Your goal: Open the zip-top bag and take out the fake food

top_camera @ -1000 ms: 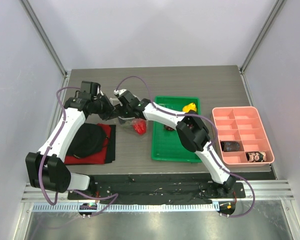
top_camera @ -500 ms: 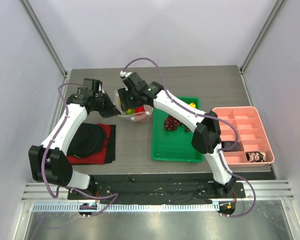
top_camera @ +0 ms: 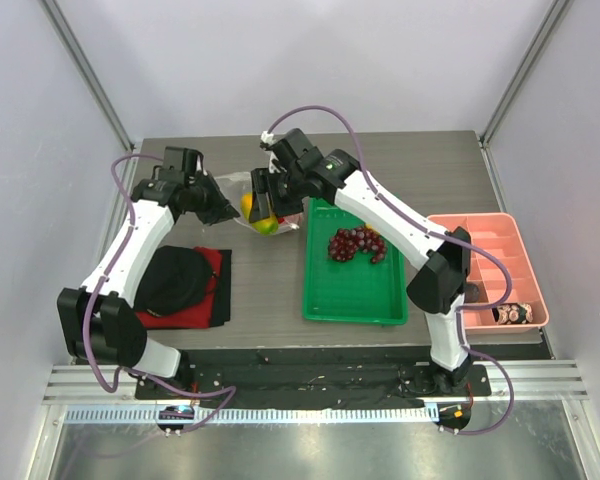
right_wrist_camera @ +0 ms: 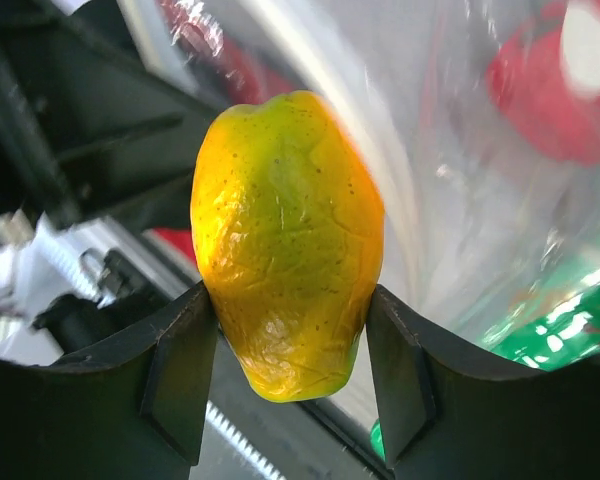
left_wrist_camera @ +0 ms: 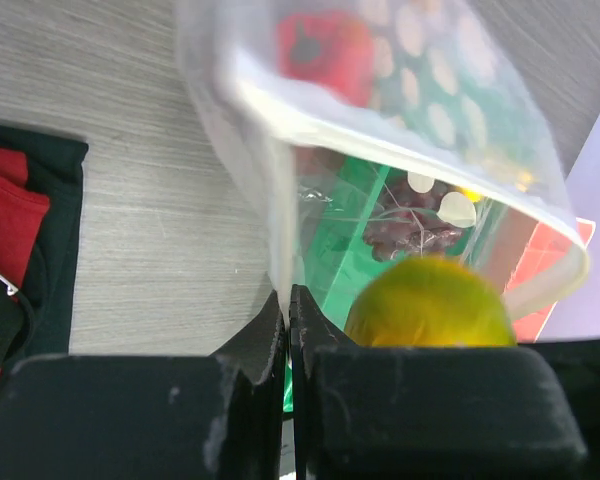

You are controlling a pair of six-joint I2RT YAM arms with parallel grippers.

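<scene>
The clear polka-dot zip-top bag (top_camera: 237, 190) hangs off the table between my two arms; it also shows in the left wrist view (left_wrist_camera: 400, 130). My left gripper (top_camera: 223, 208) is shut on the bag's edge (left_wrist_camera: 285, 285). My right gripper (top_camera: 264, 212) is shut on the yellow fake food piece (right_wrist_camera: 285, 240), held just outside the bag; it shows in the top view (top_camera: 260, 212) too. The glossy red piece (left_wrist_camera: 325, 50) is inside the bag. The dark red grape cluster (top_camera: 356, 243) lies in the green tray (top_camera: 352, 300).
A red and black cloth (top_camera: 185, 285) lies at the left under my left arm. A pink divided box (top_camera: 492, 240) with small dark lumps stands at the right. The table's back part is bare wood.
My right gripper has come out of the bag holding the yellow piece and risen. The grape cluster now lies in the green tray. My left gripper lifted the bag edge slightly.
</scene>
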